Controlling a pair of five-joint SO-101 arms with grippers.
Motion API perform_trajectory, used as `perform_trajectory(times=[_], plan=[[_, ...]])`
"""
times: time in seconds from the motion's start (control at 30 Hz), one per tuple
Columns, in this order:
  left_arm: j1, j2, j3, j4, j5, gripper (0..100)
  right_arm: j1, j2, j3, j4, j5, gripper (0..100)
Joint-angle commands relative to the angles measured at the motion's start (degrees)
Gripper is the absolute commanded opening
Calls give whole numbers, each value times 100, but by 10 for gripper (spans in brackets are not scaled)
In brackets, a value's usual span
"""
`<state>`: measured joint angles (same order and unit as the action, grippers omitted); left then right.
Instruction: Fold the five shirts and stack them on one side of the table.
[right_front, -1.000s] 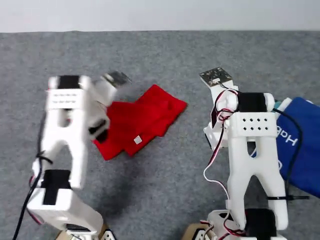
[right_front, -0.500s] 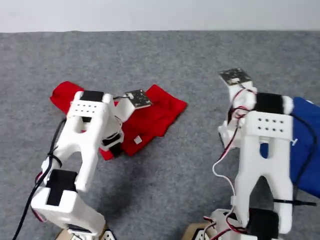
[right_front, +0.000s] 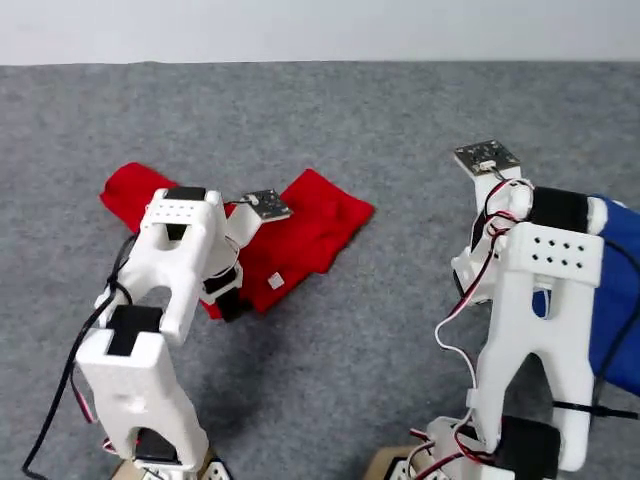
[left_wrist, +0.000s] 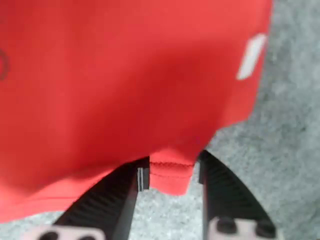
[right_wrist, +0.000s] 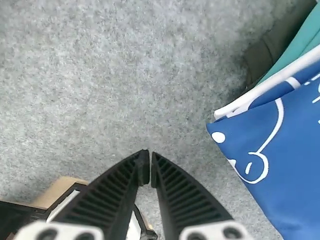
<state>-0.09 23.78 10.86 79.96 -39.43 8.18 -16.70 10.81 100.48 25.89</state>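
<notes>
Red shirt (right_front: 315, 225) spread left of centre on the grey felt table (right_front: 400, 120), one hem edge between the closing jaws of the left gripper (left_wrist: 170, 172), open felt between it and the right gripper (right_wrist: 149, 160), jaws pressed together on nothing, just beside the blue shirt (right_wrist: 280, 160) at the table's right side.

The red shirt (right_front: 320, 215) lies rumpled and partly folded, slantwise, left of the middle of the grey desk (right_front: 400, 120), a small white tag (right_front: 275, 281) near its front edge. One stitched hem fold is between the closing jaws of the left pincer (left_wrist: 170, 172). The blue shirt (right_front: 622, 300) (white line print on it) lies at the right edge, over teal cloth (right_wrist: 300, 45).
</notes>
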Motion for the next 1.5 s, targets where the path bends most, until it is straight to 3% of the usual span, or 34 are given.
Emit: perform_trajectory(times=[0.0,0.13,0.33,0.53,0.8,1.07,1.3,1.47], plan=[[35,325,-435,114,316,110,101,-31,-343,207,26,9],[70,782,-857,343,387,13,101,-31,-527,207,44,9],[-70,677,-1596,1160,378,4,101,-31,-756,207,35,9],[-185,-1125,-2589,2031,369,4,84,-40,-1248,207,35,9],[-905,-3560,-2519,2057,396,4,48,4,-1363,154,44,9],[-2409,-4334,-2026,2057,378,4,-1226,31,-1354,-119,44,9],[-3323,-4352,-1771,2048,369,5,-2114,400,-1327,-1833,44,12],[-3481,-4360,-1358,2048,352,5,-2571,1508,-1521,-2897,9,63]])
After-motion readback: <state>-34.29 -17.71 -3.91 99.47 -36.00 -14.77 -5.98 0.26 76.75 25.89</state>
